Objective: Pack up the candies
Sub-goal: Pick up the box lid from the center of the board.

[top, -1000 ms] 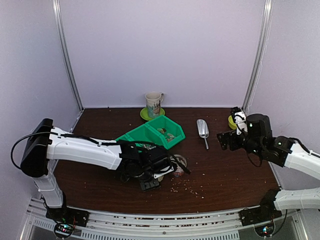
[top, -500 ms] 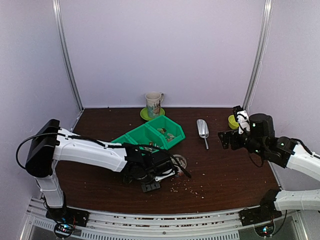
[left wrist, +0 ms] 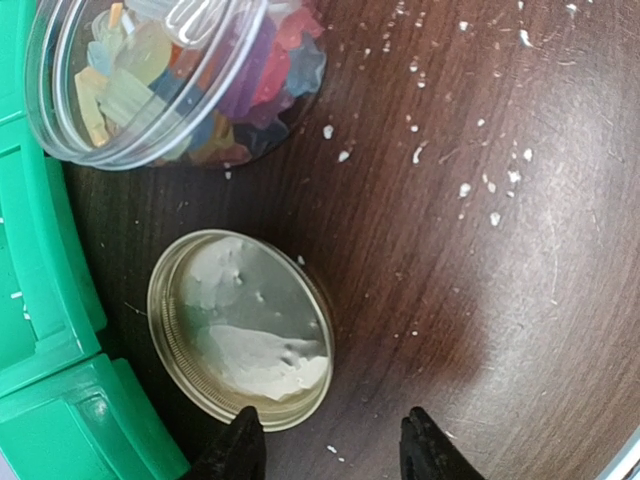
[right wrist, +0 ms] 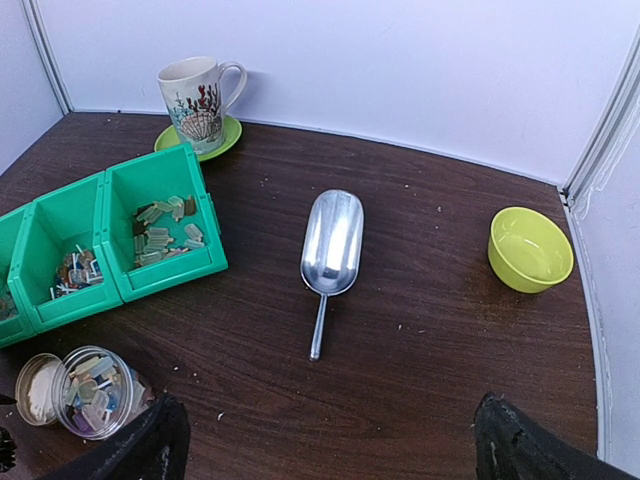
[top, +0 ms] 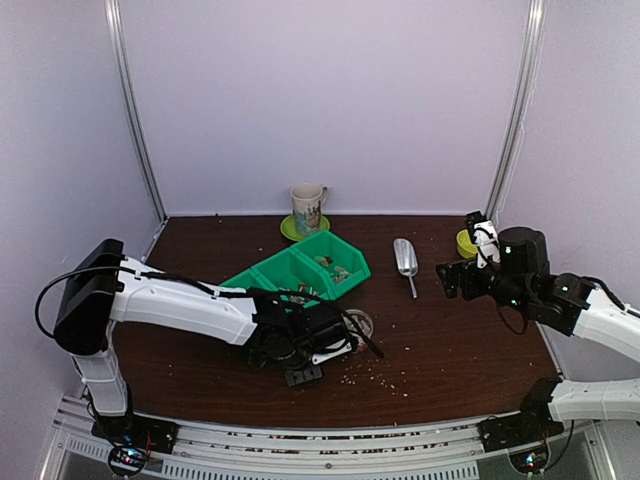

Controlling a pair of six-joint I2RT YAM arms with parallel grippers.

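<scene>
The left gripper (left wrist: pixel 332 448) hangs low over the table (left wrist: pixel 500 280), fingers apart with only bare wood between them and the round tan lid (left wrist: pixel 245 330) just beside one tip. Past the lid, the candies (left wrist: pixel 190 70) sit in a clear jar (left wrist: pixel 38 100) beside the green bin (left wrist: pixel 40 300). The right gripper (right wrist: pixel 335 445) hovers spread wide, well apart, near the metal scoop (right wrist: pixel 330 245).

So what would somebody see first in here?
The clear jar stuffed with rainbow-coloured candies, beside the green bin. A round gold lid lies next to it on the brown table, just ahead of the open left claw. Farther back, a shiny metal scoop lies mid-table.
</scene>
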